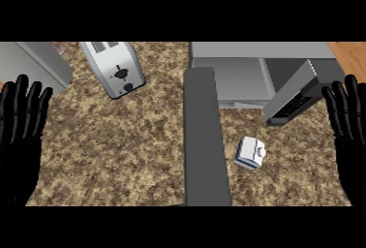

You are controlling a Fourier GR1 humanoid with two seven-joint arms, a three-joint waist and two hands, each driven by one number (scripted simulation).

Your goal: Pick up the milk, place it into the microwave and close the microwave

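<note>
Since nothing is being held, the first job is picking up the milk [250, 152]. It is a small white and blue carton standing on the counter [121, 145], on the right half, just in front of the microwave [243, 72], which sits at the back right. The microwave door [207, 135] is wide open and sticks out toward the front edge of the counter like a long grey wall. The milk stands just to the right of that door.

The left hand [22, 131] rests at the left edge of the counter with its fingers straight and apart. The right hand [350, 126] rests at the right edge, fingers straight and apart too. Neither hand touches anything.

The right hand is on the milk's side of the door, so it looks like the best one to use. It should come down over the carton, put the thumb on one side and the fingers on the other, and close around the middle. The carton looks upright, but the hand may need to turn to match it.

A toaster [113, 68] sits near the back left, well out of the way.
</note>
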